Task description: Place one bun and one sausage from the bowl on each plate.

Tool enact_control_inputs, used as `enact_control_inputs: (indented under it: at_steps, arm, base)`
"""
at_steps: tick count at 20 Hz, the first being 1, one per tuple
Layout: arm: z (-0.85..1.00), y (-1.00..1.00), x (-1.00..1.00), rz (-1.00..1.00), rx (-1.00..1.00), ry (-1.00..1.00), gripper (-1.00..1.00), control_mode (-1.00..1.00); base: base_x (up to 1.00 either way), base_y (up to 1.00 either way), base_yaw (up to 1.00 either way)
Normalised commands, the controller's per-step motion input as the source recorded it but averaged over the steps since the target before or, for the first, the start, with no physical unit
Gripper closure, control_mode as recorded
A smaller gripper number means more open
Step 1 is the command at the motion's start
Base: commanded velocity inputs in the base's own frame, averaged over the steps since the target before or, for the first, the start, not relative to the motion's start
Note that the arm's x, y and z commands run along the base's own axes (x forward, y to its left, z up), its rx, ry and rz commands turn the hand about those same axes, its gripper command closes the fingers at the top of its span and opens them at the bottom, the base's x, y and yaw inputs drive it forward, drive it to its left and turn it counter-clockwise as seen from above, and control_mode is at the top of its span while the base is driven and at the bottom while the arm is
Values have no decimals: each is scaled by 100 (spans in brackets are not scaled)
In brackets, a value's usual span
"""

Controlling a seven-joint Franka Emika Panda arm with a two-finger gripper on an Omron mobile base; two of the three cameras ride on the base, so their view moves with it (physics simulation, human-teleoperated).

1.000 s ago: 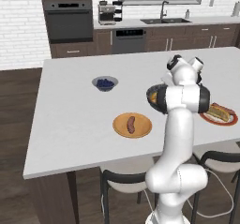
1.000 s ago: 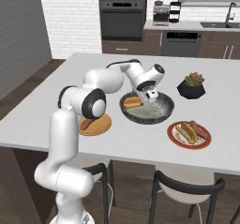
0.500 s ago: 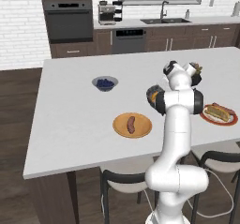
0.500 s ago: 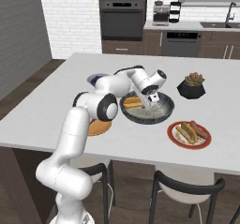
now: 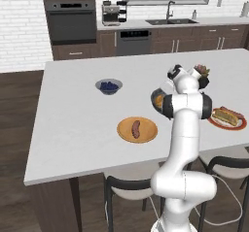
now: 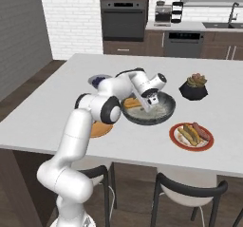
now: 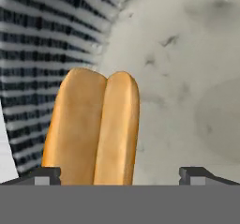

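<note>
The dark grey bowl [image 6: 163, 111] holds a tan split bun [image 6: 131, 103] on its left side. My gripper [image 6: 145, 108] reaches down into the bowl just right of the bun. In the hand view the bun [image 7: 93, 129] lies close up between my wide-apart fingertips [image 7: 47, 174], nearer the left one, and the gripper [image 7: 121, 175] is open. The bowl's pale speckled inside [image 7: 187, 78] stretches beyond it. The wooden plate [image 5: 146, 138] carries one sausage [image 5: 135, 128]. A bun and a sausage lie on the red-rimmed plate [image 6: 176, 140].
A small grey bowl of blueberries [image 5: 109, 86] stands at the back left of the island. A black pot with a plant sits behind the red-rimmed plate. Stools stand along the island's near edge. My arm hides most of the dark bowl [image 5: 156, 100] in the left base view.
The hand has dropped lower into the bowl and come closer to the bun. Plates and food have not moved.
</note>
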Motion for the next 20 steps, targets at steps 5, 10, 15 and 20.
enact_control_inputs:
  at_steps: [5, 10, 15, 20]
  arm:
    - [0, 0, -1, 0, 0, -21, -100, -100]
    - [-2, 0, 0, 0, 0, -12, -100, -100]
    - [-11, 5, 13, 0, 0, 4, -100, -100]
    - [-1, 5, 9, 0, 0, 3, -100, -100]
  base:
    - [0, 0, 0]
    - [0, 0, 0]
    - [0, 0, 0]
    - [0, 0, 0]
